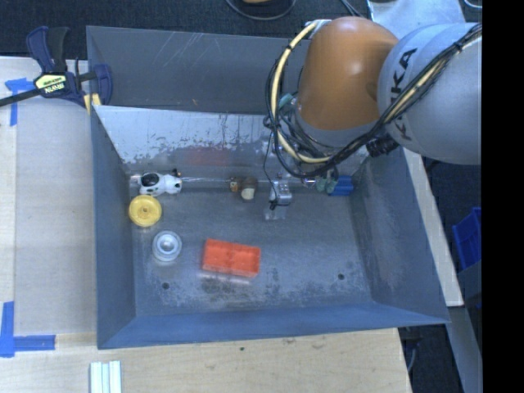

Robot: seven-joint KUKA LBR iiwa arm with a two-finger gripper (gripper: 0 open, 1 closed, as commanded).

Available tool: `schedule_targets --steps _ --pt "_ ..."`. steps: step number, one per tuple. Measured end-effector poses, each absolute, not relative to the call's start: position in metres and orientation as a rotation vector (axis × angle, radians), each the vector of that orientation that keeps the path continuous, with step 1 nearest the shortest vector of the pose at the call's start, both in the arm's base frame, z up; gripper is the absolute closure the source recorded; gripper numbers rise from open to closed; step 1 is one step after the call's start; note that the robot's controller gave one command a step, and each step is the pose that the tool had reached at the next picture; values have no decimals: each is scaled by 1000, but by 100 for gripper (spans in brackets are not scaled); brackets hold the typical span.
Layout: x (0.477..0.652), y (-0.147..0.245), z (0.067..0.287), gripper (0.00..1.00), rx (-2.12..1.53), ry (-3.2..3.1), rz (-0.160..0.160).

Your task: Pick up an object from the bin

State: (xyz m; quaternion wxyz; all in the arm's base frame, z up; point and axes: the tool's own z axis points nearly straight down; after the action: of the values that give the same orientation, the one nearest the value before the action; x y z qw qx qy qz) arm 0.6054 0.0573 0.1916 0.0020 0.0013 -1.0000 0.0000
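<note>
Brown piece (244,188), small and rounded, lies at the back of the bin (246,324), where the floor meets the far wall, about midway across.

On the bin's floor, from the left: a little white toy (160,182) with dark spots against the back wall; a yellow disc (145,211) just in front of it; a clear round cap (166,246) nearer the front; and a flat orange block (231,257) to the right of the cap, well apart from the rest. Next comes the brown piece, then a blue piece (342,185) at the back right, partly under the arm's cables.

The claw (277,205) hangs just to the right of the brown piece and slightly in front of it, not touching it. I cannot tell whether the claw is spread or pressed together.

Above the claw sits the arm's orange cover (344,72), and black letters on the grey arm (434,97) read KUKA, partly cut by a cable.
</note>
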Motion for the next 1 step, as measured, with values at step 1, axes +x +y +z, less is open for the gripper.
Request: schedule_targets --steps 1 --pt "564 92 94 0 -2 -3133 1"
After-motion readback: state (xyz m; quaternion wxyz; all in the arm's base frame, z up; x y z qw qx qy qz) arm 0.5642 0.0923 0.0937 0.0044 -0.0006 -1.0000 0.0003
